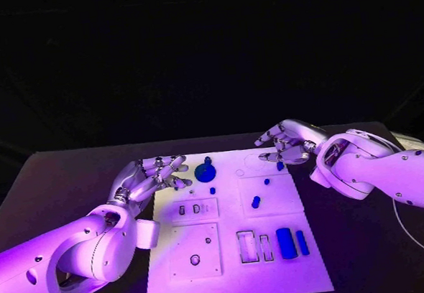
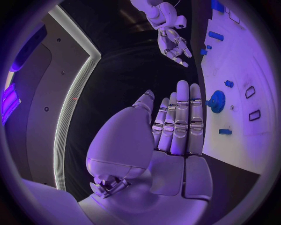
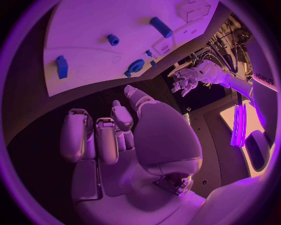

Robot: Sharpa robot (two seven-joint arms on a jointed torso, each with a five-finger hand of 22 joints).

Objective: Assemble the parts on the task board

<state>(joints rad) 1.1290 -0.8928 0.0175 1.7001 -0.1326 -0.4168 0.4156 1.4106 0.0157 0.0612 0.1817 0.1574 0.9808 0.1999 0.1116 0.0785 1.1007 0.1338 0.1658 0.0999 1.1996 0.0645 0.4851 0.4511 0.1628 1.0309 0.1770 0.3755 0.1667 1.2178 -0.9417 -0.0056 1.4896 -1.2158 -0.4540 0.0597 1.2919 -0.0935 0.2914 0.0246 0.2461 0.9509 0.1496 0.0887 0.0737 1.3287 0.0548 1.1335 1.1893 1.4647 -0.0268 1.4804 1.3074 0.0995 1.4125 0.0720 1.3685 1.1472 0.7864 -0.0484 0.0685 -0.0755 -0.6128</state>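
White task board (image 1: 238, 273) on the black table (image 1: 60, 179), both hands poised at its far end with nothing in them.

Nearest on the board, a long blue bar (image 1: 285, 243) and a thinner blue bar (image 1: 302, 242) lie side by side next to dark-rimmed slots whose depth I cannot judge. Farther up sits a small blue peg (image 1: 256, 202), then two tiny blue bits too small to make out. At the far end a blue gear (image 1: 206, 172) stands beside the left hand (image 1: 156, 176), whose fingers are partly curled, just off the gear; whether they brush it is unclear. The right hand (image 1: 287, 144) hovers over the board's far right corner, fingers loosely curled apart, covering that corner. Both forearms are cut off at the picture's edges.
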